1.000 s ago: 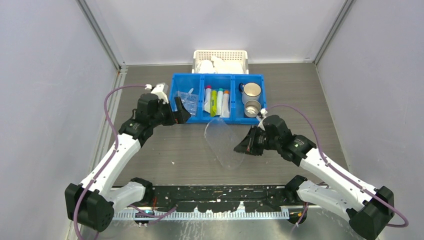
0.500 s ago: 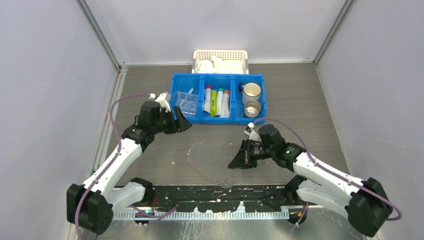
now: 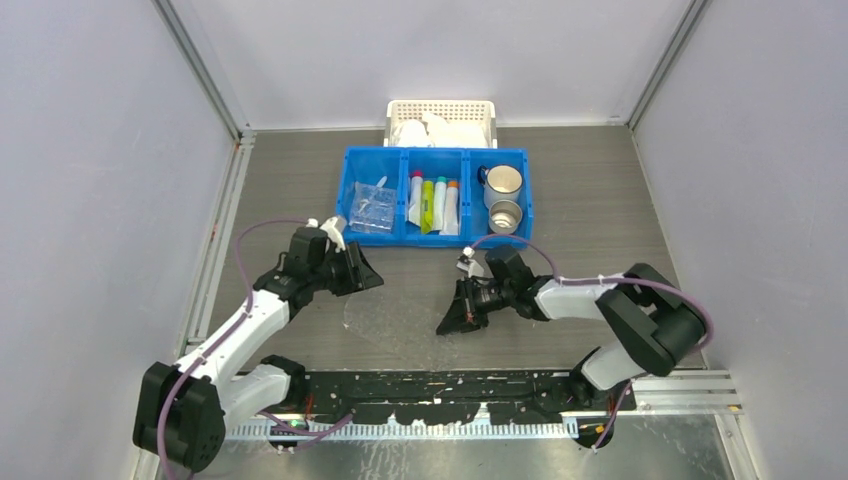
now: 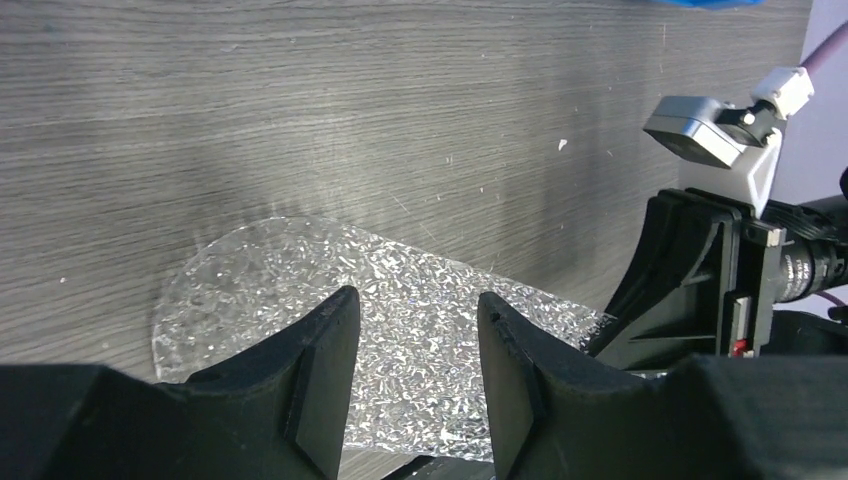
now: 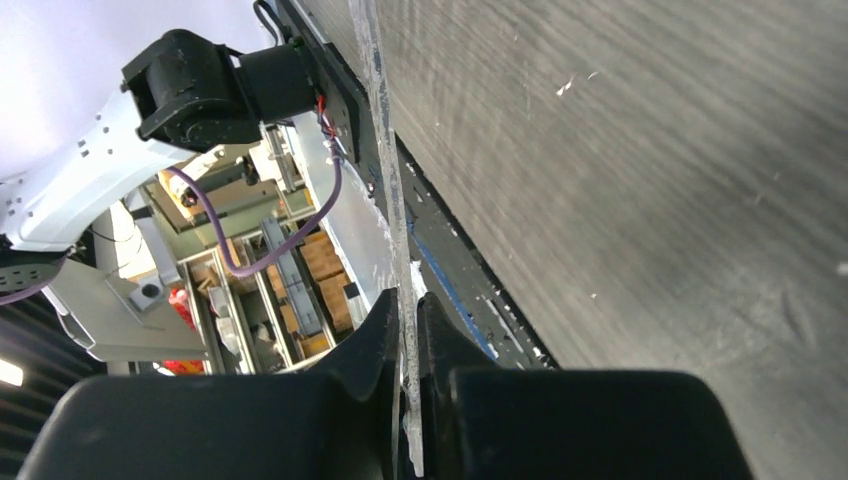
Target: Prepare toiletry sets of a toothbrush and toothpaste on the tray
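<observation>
Tray [image 3: 395, 320] has dropped nearly flat toward the near edge of the table [image 3: 600, 200], rim pinched in the right gripper [image 3: 447, 322], left gripper [image 3: 365, 272] parted and empty, seemingly ready for filling

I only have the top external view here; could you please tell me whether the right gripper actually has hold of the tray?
Observer: Yes. In the right wrist view the right gripper is shut on the thin clear edge of the tray.
Operator: Thank you. Is the left gripper holding anything?
Observer: No. The left wrist view shows the left gripper open and empty, close to the tray.
Operator: And is anything lying on the tray?
Observer: Not on the part the left wrist view shows; its crinkled surface there is bare.
</observation>
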Robot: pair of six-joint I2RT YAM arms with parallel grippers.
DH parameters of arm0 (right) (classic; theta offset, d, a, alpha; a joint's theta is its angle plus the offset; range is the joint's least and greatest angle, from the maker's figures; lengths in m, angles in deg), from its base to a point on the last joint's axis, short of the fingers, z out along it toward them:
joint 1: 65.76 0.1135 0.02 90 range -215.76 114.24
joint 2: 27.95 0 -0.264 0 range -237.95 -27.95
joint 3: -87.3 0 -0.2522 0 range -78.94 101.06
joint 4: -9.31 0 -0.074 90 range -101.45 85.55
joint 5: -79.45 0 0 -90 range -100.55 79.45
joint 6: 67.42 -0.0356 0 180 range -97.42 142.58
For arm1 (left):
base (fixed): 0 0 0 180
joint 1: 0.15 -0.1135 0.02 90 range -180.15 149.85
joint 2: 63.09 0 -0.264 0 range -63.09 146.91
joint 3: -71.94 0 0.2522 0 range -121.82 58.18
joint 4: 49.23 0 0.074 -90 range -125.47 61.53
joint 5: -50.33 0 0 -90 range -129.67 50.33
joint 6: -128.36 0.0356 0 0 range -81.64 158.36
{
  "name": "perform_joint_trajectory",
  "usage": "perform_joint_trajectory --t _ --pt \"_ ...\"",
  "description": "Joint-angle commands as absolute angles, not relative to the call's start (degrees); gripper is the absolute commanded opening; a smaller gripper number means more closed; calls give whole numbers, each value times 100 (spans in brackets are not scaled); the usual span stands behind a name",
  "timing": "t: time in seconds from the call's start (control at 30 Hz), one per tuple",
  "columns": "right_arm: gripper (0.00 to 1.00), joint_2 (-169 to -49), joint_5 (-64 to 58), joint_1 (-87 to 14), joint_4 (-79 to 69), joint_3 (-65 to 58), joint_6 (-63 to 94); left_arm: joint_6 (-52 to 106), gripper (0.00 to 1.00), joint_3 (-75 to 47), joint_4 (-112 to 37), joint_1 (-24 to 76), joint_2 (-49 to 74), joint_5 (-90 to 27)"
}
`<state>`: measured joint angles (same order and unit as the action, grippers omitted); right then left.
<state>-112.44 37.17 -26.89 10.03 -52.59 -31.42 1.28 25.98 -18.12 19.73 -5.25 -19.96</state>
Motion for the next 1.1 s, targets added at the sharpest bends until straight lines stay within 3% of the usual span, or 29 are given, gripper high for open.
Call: perform_joint_trajectory --t 0.0,0.2,0.37,0.53,0.57,0.67,0.8,0.97,1.07 --pt "7 -11968 3003 -2667 231 -5335 -2852 149 48 2783 -2189 1998 -555 -1808" --pt "8 -12420 2516 -2693 161 -5263 -2692 136 48 3023 -2364 1998 -501 -1796" --pt "30 -12494 2086 -2715 -388 -5020 -2353 160 47 3063 -2465 1998 -357 -1743" --pt "35 -12509 1792 -2792 -847 -4845 -2144 180 44 3128 -2636 1998 -109 -1666" --pt "39 -12493 1714 -2792 -935 -4803 -2111 172 44 3140 -2653 1998 -90 -1670" --pt "66 -12240 1338 -2826 -1261 -4717 -2028 177 45 3159 -2691 2000 -81 -1698" --pt "84 -11582 514 -2957 -1895 -4597 -1934 221 46 3119 -2645 2000 -89 -1762" --pt "89 -10650 -745 -3034 -2826 -4429 -1801 232 48 3070 -2616 1998 -93 -1825" --pt "86 -10007 -861 -3025 -3257 -4353 -1674 216 48 3064 -2536 1999 -169 -1868"
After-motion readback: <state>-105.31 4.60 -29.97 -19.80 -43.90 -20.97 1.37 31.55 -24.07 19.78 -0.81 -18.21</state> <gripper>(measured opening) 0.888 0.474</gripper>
